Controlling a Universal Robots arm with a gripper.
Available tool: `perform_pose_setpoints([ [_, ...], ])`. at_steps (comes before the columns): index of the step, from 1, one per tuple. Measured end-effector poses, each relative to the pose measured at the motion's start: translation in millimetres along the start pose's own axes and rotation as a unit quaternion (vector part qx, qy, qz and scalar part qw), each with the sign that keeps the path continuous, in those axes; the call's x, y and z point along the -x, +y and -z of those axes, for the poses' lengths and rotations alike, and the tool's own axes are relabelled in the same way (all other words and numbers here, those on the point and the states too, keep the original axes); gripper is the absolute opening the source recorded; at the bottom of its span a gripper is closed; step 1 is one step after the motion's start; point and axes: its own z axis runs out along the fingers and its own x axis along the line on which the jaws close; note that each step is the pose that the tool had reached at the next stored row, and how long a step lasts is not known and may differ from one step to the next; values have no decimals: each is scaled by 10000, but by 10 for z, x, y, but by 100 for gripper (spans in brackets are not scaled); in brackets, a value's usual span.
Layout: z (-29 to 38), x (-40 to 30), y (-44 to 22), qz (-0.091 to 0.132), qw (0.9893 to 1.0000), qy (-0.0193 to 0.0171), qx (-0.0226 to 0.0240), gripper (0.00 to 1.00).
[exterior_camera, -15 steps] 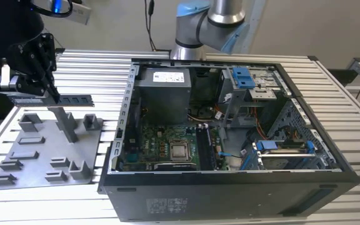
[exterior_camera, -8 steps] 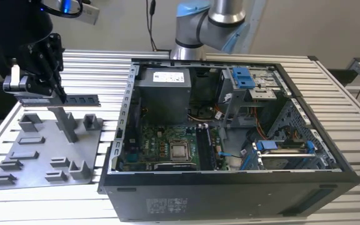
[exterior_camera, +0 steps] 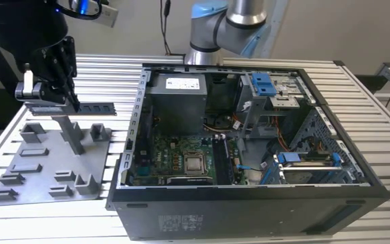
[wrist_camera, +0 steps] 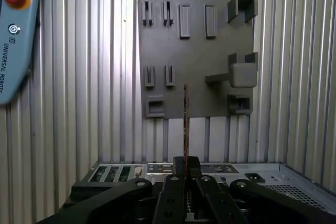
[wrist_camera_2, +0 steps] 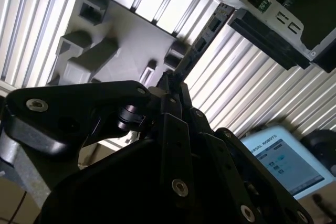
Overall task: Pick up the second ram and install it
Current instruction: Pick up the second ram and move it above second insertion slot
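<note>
The slatted metal worktop (exterior_camera: 364,101) carries an open computer case (exterior_camera: 249,213) lying on its side, with the opening facing up. Inside the case are a power supply (exterior_camera: 176,101) at the far end, a motherboard (exterior_camera: 174,157) on the floor with its processor socket (exterior_camera: 195,163) and long black memory slots (exterior_camera: 219,152) beside it, and blue drive brackets (exterior_camera: 263,84) on the exterior view's right. Whether any slot is already filled cannot be determined. On the exterior view's left of the case, a flat grey fixture plate (exterior_camera: 46,173) lies on the worktop, with raised blocks, one tall post and several small empty pockets. A narrow strip of bare slats separates the plate from the case wall. A teach pendant (wrist_camera: 16,35) lies on the worktop beside the plate. The pincer (exterior_camera: 69,104) hangs over the plate's far part, its fingers drawn narrow and clamped on the second ram (exterior_camera: 90,108). The stick is a thin dark board held level on its long edge, projecting from the fingers toward the case. In the first wrist view it appears edge-on as a thin line (wrist_camera: 186,119) crossing the plate's edge. In the second wrist view small chips are visible along its face (wrist_camera_2: 202,40). It sits just above the tall post; contact cannot be determined. It is outside the case and well apart from the memory slots.
</note>
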Motion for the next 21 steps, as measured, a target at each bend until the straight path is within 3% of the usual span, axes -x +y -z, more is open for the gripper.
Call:
perform_pose_setpoints([
  [21,3,-1,-331,0,10000,-20,0,14],
])
